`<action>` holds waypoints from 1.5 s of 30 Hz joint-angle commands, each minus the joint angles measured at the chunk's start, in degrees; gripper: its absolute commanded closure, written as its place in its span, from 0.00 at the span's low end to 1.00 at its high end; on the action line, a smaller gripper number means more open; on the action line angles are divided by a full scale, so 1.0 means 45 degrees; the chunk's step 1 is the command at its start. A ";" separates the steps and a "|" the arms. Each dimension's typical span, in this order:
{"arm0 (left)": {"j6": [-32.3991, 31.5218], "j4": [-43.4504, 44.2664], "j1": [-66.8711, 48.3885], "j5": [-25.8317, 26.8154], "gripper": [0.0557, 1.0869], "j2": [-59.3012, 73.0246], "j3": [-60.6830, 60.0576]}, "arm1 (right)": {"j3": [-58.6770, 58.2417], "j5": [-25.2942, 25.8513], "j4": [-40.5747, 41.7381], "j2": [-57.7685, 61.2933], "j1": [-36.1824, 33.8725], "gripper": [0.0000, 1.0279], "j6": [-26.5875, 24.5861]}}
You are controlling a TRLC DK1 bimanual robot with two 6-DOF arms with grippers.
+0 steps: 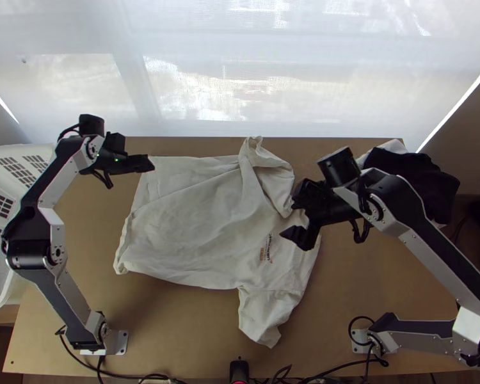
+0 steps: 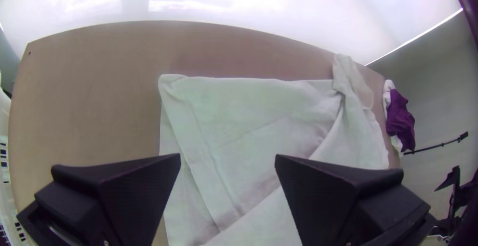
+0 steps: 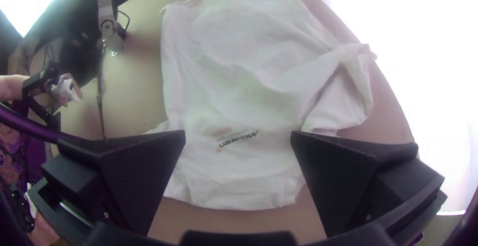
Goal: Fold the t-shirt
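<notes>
White slotted plastic basket: at the far left, beside the light wooden tabletop.
Left end effector, broad flat black fingers: open, nothing between its fingers; in the top view we see it by the shirt's far hem corner.
Off-white cloth t-shirt with small dark and orange print: mid-tabletop, mostly spread, hem to the left. One sleeve points to the near edge; the far sleeve side is rumpled and doubled over itself. Creases run across the body.
Right end effector, matching black fingers: open and holding nothing, above the shirt's shoulder end, near the print.
Dark and white cloth heap: at the far right.
Step in hand: we judge this as flattening or lining up, before the first real fold.
Next move: we think both should lower and pinch the far edge, hem corner and bunched sleeve, opening that sleeve out before folding towards the near side.
</notes>
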 commanded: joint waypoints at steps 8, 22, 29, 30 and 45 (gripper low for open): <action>-0.0518 0.0322 -0.0964 -0.1591 0.14 0.2101 0.0881 | 0.0778 0.0000 0.0274 0.0351 -0.1533 0.04 0.0246; -0.0615 -0.0654 -0.1257 -0.2412 0.14 0.1847 0.0881 | 0.0446 0.0000 0.0255 -0.0118 -0.1924 0.04 0.0344; -0.0557 -0.0869 -0.1062 -0.2705 0.14 0.1847 0.0842 | 0.0387 0.0000 0.0255 -0.0196 -0.1963 0.04 0.0364; -0.0557 -0.0869 -0.1062 -0.2705 0.14 0.1866 0.0842 | 0.0387 0.0000 0.0255 -0.0216 -0.1963 0.04 0.0344; -0.1084 -0.0850 -0.1531 -0.2685 0.14 0.2531 0.1252 | 0.0407 0.0000 0.0255 -0.0235 -0.1982 0.04 0.0344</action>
